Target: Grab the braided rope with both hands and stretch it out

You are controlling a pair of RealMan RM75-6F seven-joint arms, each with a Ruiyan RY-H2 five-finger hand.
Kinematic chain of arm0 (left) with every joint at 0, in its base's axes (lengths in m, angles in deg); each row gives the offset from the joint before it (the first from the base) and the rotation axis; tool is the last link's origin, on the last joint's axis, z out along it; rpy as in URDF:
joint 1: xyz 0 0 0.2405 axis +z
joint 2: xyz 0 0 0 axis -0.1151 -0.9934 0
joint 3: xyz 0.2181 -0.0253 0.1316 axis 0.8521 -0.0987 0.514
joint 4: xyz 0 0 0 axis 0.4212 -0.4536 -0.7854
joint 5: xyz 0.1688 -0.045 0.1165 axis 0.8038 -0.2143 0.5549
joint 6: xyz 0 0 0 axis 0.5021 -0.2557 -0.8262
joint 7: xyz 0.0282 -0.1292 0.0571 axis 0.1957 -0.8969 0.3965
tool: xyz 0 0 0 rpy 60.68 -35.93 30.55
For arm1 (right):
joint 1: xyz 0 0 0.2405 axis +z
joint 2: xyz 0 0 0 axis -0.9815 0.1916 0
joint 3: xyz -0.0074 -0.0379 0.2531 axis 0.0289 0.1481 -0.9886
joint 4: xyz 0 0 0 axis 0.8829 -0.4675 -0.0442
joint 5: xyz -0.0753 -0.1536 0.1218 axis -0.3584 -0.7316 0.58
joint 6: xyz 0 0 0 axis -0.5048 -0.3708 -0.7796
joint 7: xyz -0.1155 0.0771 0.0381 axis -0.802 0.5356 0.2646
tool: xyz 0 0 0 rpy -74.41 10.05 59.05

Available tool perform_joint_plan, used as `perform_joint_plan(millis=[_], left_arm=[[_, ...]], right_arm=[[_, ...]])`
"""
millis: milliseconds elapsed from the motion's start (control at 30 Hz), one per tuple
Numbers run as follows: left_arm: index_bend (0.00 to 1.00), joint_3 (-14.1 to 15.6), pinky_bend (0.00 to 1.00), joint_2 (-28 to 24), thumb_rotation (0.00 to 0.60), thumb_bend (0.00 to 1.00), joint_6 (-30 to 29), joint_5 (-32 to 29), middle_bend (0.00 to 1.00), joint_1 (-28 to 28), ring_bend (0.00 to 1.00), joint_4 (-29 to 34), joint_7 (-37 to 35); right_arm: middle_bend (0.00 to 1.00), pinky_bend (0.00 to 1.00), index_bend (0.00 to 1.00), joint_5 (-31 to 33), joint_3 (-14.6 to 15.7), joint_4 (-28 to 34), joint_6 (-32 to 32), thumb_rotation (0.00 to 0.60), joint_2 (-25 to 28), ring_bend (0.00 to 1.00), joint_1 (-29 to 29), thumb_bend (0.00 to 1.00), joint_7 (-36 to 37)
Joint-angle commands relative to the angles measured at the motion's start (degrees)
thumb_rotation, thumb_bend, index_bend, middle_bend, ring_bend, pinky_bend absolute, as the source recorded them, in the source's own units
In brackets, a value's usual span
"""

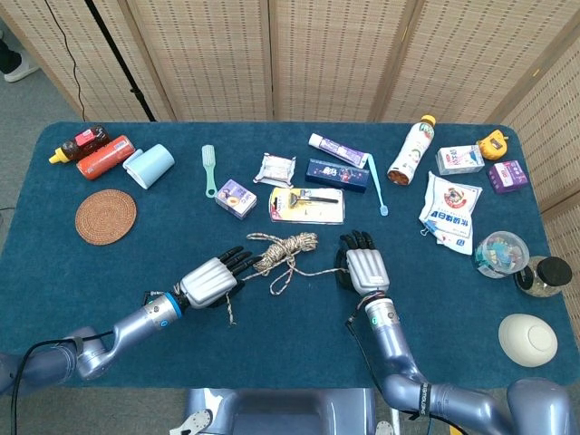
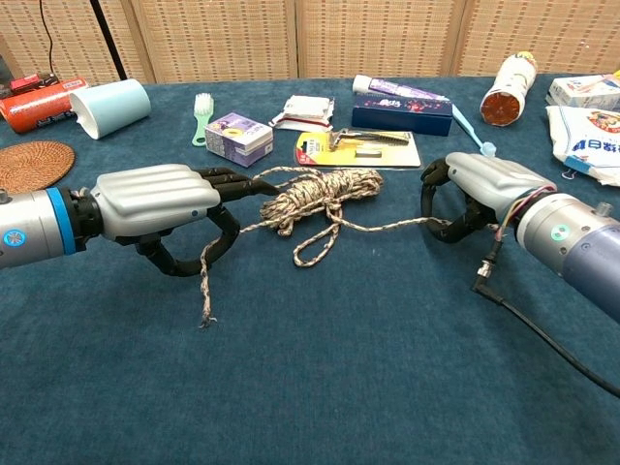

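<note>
**Both hands on rope, bundle not yet undone**

Braided rope (image 2: 320, 199) lies mid-worktop (image 1: 299, 335) as a loose knotted bundle w/ one strand running each way. Left hand (image 2: 160, 208): fingers curled around the left strand, its free tail hanging down past the thumb to the cloth. Right hand (image 2: 475, 194): fingers curled in on the right strand's end, which runs nearly taut to the bundle.

Risks, as I judge them:
- Pulling apart may cinch the tangle into a tight knot instead of paying it out, since the coils cross each other.
- Left grip looks near the tail end; the strand could slip through the fingers under tension.
- Bundle could drag or jump toward the razor pack (image 2: 358, 147) just behind it.

Nearby: small purple box (image 2: 238, 138), green brush (image 2: 201, 116), toothpaste box (image 2: 401, 113) behind; blue cup (image 1: 148, 166) and woven coaster (image 1: 105, 216) far left; snack bag (image 1: 450, 210) to the right. Nothing sits in the sideways stretch path. Right wrist cable (image 2: 542, 334) trails on the worktop, could snag.
</note>
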Motion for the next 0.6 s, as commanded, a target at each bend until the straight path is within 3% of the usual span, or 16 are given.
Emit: perform_joint_plan(millis=[33,600], left_arm=[[0.64,0.0,0.00,0.0,0.600,0.43,0.0,0.0,0.00,0.0,0.00,0.0,0.0],[0.65,-0.5,0.00,-2.7,0.600,0.44,-2.4,-1.5,0.00,2.0,0.00,1.1,-1.4]], right_arm=[[0.17,0.00,0.69,0.0,0.0,0.1,0.0,0.600,0.1,0.00,0.0,0.52,0.0],[0.18,0.00,0.70,-0.7,-0.4,2.9,1.2,0.600,2.3,0.00,-0.6,0.52,0.8]])
